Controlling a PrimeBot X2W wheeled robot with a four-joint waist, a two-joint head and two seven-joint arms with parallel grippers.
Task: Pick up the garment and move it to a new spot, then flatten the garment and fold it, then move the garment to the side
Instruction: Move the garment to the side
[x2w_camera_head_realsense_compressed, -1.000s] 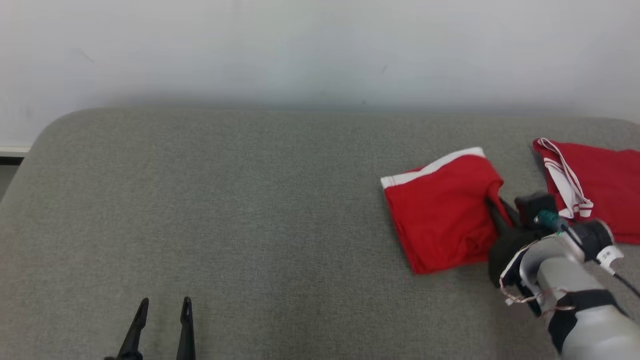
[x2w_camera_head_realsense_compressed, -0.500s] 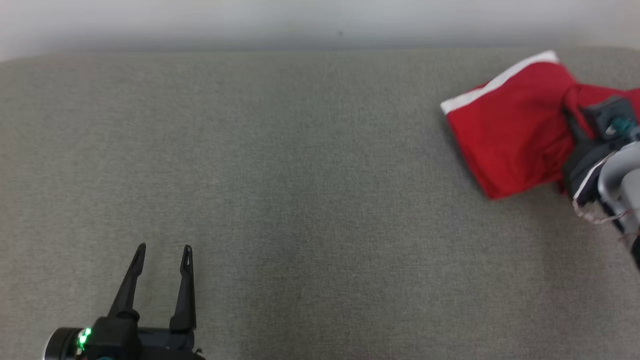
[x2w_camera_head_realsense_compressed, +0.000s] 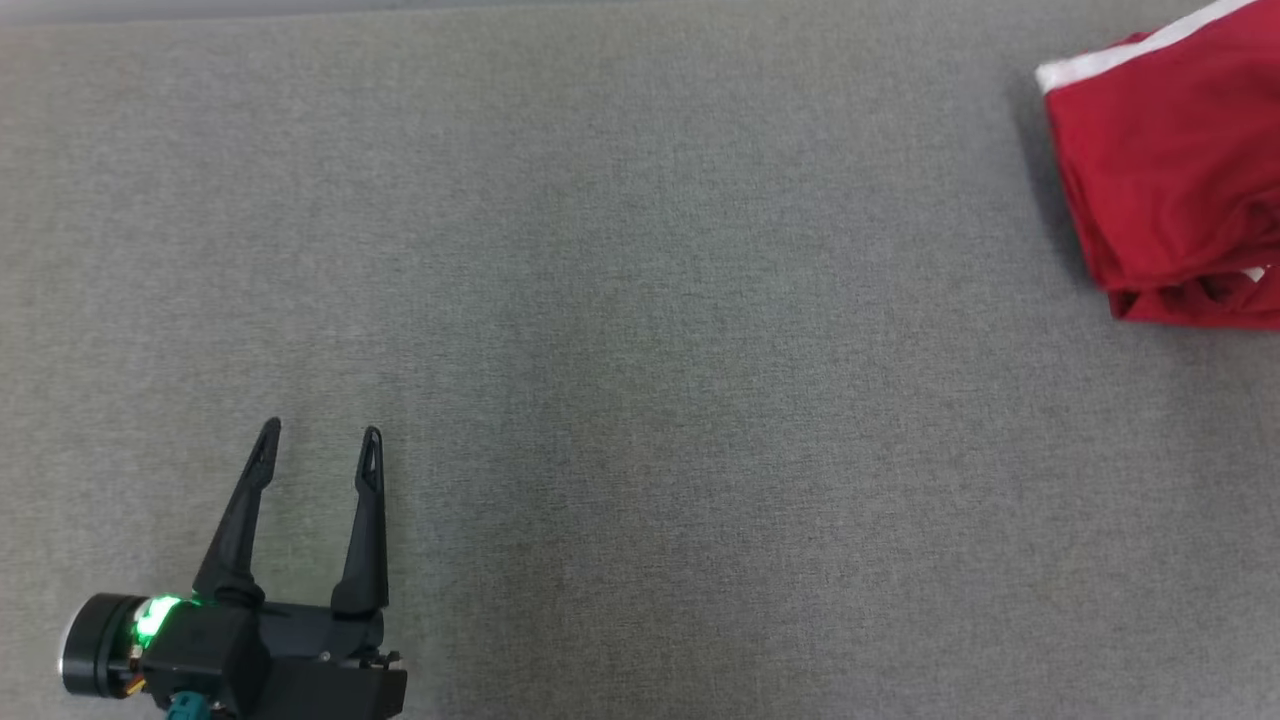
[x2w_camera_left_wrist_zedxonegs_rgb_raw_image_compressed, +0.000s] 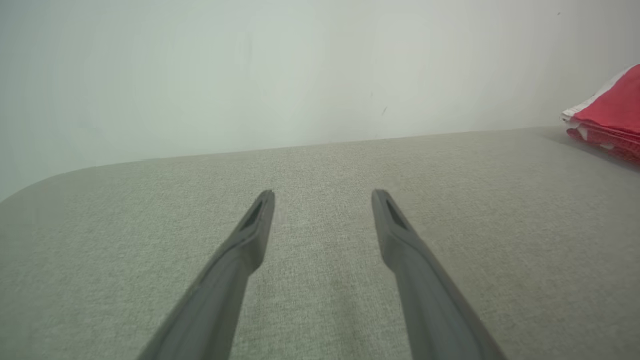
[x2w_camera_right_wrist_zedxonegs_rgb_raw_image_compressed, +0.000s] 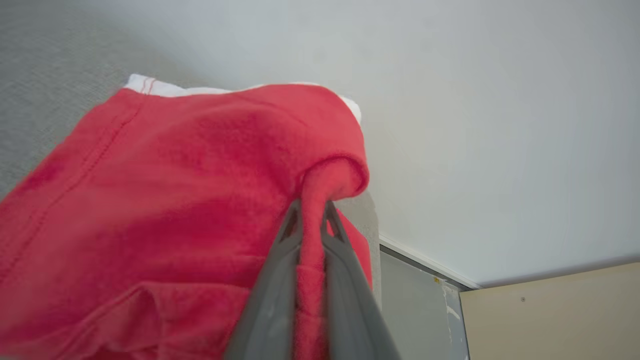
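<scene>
The garment (x2w_camera_head_realsense_compressed: 1170, 180) is red with a white band, folded into a thick bundle at the upper right of the grey padded surface (x2w_camera_head_realsense_compressed: 640, 350). In the right wrist view my right gripper (x2w_camera_right_wrist_zedxonegs_rgb_raw_image_compressed: 310, 212) is shut on a pinched fold of the garment (x2w_camera_right_wrist_zedxonegs_rgb_raw_image_compressed: 175, 200), the red cloth squeezed between both fingers. My left gripper (x2w_camera_head_realsense_compressed: 318, 447) stands open at the lower left of the head view, far from the cloth, with nothing between its fingers. The left wrist view has the same open fingers (x2w_camera_left_wrist_zedxonegs_rgb_raw_image_compressed: 260, 225) above bare surface, and the garment (x2w_camera_left_wrist_zedxonegs_rgb_raw_image_compressed: 612, 107) far off at the right edge.
A pale wall (x2w_camera_left_wrist_zedxonegs_rgb_raw_image_compressed: 300, 75) rises behind the grey surface. The right wrist view shows a white skirting strip (x2w_camera_right_wrist_zedxonegs_rgb_raw_image_compressed: 425, 260) and a beige panel (x2w_camera_right_wrist_zedxonegs_rgb_raw_image_compressed: 550, 315) beyond the surface's edge.
The head camera has tilted down, so only a thin strip of the wall remains in its picture, and the right arm has left it. The garment now lies at the right edge. The left gripper stays open.
</scene>
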